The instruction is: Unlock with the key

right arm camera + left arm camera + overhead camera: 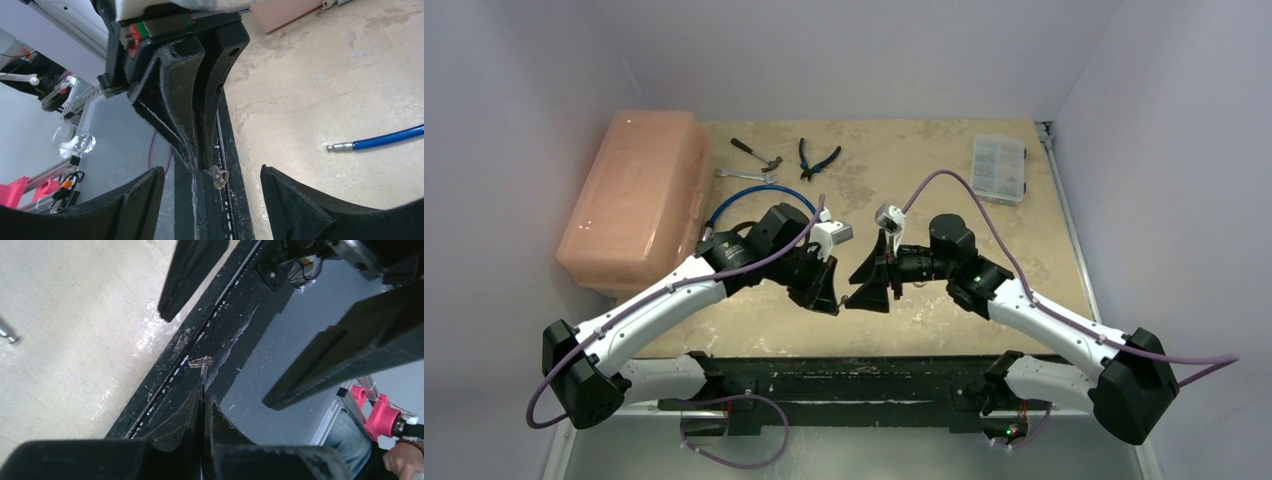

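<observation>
left wrist view has the left hand [204, 396] pressed together on a tiny silvery metal key on a wire ring [201, 362], only the ring end poking past the tips, held in the air over the dark front rail [225, 315] of the beige stone-look surface [75, 340]. facing it, the right hand [865, 288] is spread wide, and from its own camera the key seems to sit in that gap. this looks like a hand-over: hold the left pinch firm, centre the right hand on the exposed end, and close squarely before letting go, so the blade ends up straight for unlocking. counted: one key bunch, two hands, one blue hose with a metal tip [385, 139], one dark-handled hammer [756, 153], one pair of black-handled pliers [818, 158], one silver open-end wrench [744, 175], one pink translucent plastic case [634, 200], one clear plastic compartment box [999, 168].
</observation>
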`<state>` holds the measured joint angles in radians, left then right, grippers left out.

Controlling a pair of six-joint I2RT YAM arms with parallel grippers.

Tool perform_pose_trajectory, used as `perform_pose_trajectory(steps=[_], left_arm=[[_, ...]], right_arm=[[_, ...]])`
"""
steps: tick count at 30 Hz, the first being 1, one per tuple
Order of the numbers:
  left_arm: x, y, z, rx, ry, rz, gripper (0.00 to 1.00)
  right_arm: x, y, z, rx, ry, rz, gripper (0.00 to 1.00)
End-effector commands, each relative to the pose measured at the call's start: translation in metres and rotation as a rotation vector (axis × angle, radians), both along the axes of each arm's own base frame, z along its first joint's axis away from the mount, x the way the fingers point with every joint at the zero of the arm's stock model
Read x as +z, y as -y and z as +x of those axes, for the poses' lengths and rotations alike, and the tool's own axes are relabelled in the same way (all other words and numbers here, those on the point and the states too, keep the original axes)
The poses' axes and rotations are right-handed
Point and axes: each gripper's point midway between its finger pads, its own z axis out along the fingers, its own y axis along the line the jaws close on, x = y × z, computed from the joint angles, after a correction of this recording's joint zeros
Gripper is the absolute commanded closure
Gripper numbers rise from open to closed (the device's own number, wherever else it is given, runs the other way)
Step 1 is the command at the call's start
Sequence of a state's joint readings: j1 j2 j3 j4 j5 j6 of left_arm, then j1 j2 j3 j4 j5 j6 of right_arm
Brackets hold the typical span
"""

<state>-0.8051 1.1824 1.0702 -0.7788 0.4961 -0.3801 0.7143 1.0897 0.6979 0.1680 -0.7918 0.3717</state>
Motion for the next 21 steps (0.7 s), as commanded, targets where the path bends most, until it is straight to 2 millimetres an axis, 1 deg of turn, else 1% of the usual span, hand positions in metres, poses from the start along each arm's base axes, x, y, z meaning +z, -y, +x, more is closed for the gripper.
perform_pose_trajectory(steps=[1, 5, 10, 15, 18, 21], left_arm=[[0.028, 0.009, -0.009, -0.039, -0.013, -0.098, 1.00], [0.031, 0.009, -0.010, -0.049, -0.013, -0.105, 1.00], [0.034, 0.009, -0.010, -0.050, -0.009, -0.111, 1.00], [0.033, 0.008, -0.009, -0.045, 0.004, -0.106, 1.00], [0.032, 0.007, -0.009, -0.043, 0.011, -0.105, 1.00], [0.033, 0.007, -0.008, -0.043, 0.016, -0.112, 1.00]], right_arm=[[0.013, -0.007, -0.010, 0.102, 0.056, 0.054, 0.24], [0.013, -0.008, -0.019, 0.150, 0.042, 0.065, 0.30], [0.012, -0.008, -0.023, 0.172, 0.030, 0.067, 0.45], [0.008, -0.010, -0.025, 0.191, 0.012, 0.065, 0.51], [0.007, -0.011, -0.026, 0.200, 0.006, 0.062, 0.60], [0.005, -0.011, -0.025, 0.193, 0.003, 0.056, 0.63]])
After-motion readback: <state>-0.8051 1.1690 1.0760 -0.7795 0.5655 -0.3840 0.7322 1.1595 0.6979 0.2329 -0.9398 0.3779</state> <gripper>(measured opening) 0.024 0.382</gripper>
